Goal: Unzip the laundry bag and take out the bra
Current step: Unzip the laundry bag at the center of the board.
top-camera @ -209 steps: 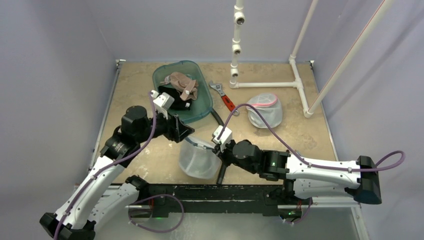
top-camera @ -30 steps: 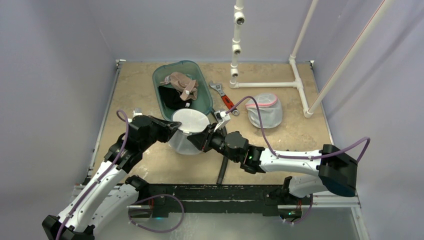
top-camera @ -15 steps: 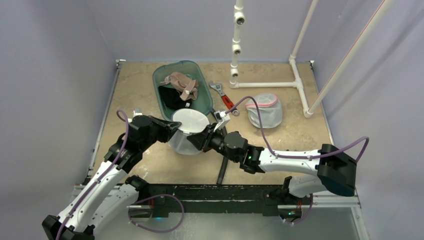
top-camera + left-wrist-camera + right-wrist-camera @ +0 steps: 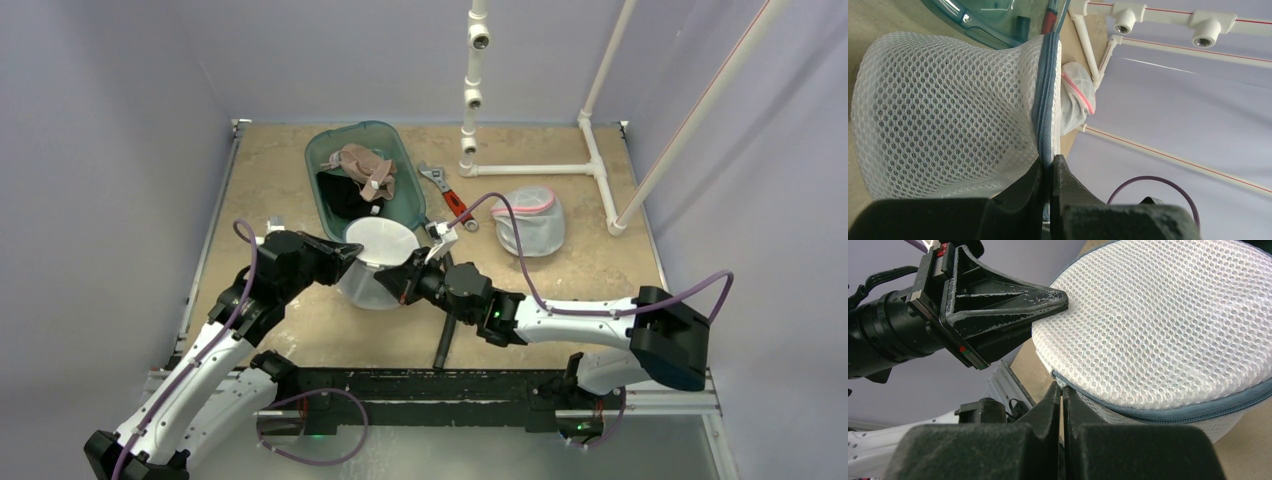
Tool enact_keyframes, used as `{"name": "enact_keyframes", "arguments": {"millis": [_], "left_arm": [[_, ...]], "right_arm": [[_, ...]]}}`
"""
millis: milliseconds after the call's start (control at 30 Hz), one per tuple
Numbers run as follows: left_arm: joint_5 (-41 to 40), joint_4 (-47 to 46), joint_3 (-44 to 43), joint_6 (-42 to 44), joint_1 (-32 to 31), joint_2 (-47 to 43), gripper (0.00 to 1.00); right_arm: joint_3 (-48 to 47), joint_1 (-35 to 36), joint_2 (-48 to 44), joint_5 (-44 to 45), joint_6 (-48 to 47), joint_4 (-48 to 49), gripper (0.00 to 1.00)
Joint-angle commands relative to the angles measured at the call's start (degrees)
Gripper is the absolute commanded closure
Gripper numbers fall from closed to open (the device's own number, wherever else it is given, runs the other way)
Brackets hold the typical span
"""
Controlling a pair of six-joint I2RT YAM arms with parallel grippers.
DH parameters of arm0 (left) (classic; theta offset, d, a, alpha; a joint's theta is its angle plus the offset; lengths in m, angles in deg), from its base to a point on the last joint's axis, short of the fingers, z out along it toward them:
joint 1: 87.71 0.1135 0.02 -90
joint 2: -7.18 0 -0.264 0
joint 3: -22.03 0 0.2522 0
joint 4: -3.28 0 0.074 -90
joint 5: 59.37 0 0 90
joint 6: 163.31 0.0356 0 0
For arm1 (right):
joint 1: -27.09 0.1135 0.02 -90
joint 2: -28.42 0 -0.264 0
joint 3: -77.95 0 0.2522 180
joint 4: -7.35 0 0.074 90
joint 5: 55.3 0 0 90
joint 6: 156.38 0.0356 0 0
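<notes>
The white mesh laundry bag [image 4: 375, 262] stands mid-table with its round face up. A grey-blue zipper [image 4: 1046, 85] runs around its rim. My left gripper [image 4: 347, 258] is shut on that zipper seam [image 4: 1049, 162] at the bag's left side. My right gripper [image 4: 402, 284] is on the bag's right side. In the right wrist view its jaws [image 4: 1061, 390] are shut on the small pale zipper pull [image 4: 1062, 383] at the end of the zipper [image 4: 1173, 412]. The bra is hidden; only a dim grey shade shows through the mesh [image 4: 923, 125].
A teal bin [image 4: 372, 125] with beige and black garments sits behind the bag. A red-handled wrench [image 4: 452, 202], a second mesh bag with a pink zipper [image 4: 530, 222] and a white pipe frame [image 4: 540, 170] stand to the back right. A black bar [image 4: 443, 345] lies near the front.
The right gripper's jaws have only just closed on the zipper pull and it has edged slightly left. The left gripper and the bag have stayed still over the last second.
</notes>
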Motion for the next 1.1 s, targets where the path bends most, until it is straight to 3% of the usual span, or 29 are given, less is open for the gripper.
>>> {"name": "enact_keyframes", "arguments": {"millis": [0,200,533,1067], "left_arm": [[0.8,-3.3,-1.9,0.0,-0.3,-1.2,1.0],[0.4,-2.9,-1.4,0.2,-0.3,-1.3,1.0],[0.5,-2.0,-1.3,2.5,-0.4,-1.4,1.0],[10.0,-7.6,-0.7,16.3,-0.4,6.7,1.0]], "right_arm": [[0.1,-0.4,-2.5,1.7,-0.2,2.2,1.0],[1.1,-0.3,-5.5,4.5,-2.9,-0.5,1.0],[0.8,-0.4,-10.4,8.5,-10.3,-13.0,1.0],[4.5,-0.4,-19.7,13.9,-15.1,-25.4,1.0]]}}
